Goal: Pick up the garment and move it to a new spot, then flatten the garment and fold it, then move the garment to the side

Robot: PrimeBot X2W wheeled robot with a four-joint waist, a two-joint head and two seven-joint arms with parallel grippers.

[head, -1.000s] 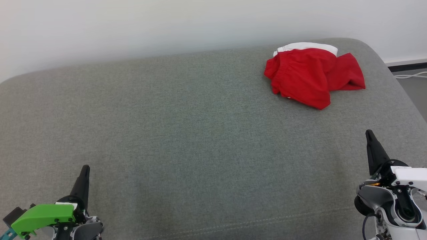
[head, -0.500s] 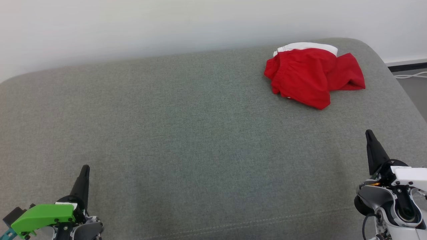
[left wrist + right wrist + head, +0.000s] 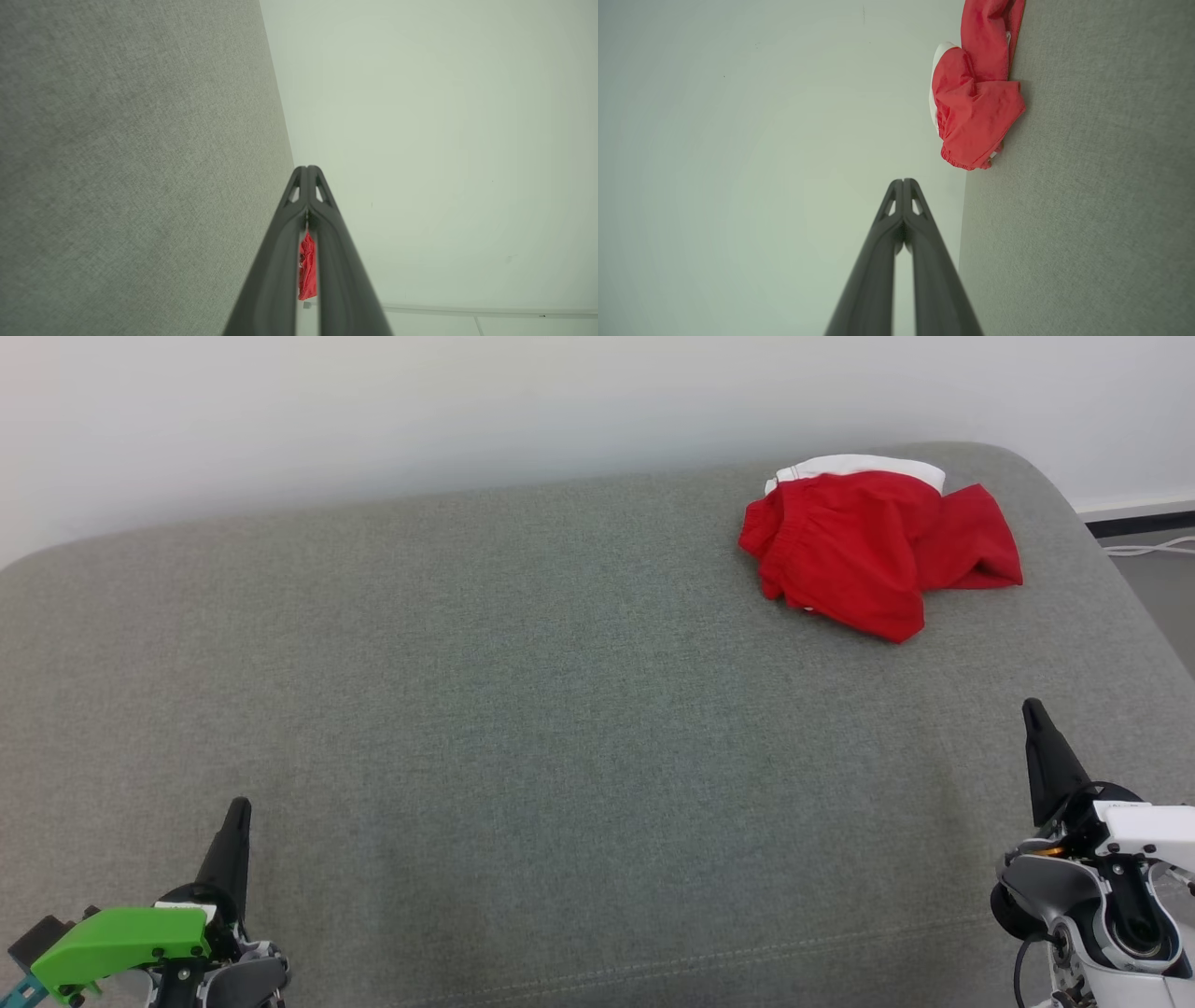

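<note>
A crumpled red garment [image 3: 873, 546] with a white band lies at the far right of the grey cushion [image 3: 523, 709]. It also shows in the right wrist view as the red garment [image 3: 976, 102], and as a sliver of red garment [image 3: 307, 266] seen between the fingers in the left wrist view. My left gripper [image 3: 238, 812] rests at the near left, shut and empty, its tips touching [image 3: 307, 169]. At the near right my right gripper [image 3: 1032, 711] is shut too, holding nothing [image 3: 903, 181]. Both stand well short of the garment.
A pale wall [image 3: 467, 411] rises behind the cushion. The cushion's right edge rounds off toward a floor strip with a white cable [image 3: 1148, 549]. Wide bare fabric lies between the grippers and the garment.
</note>
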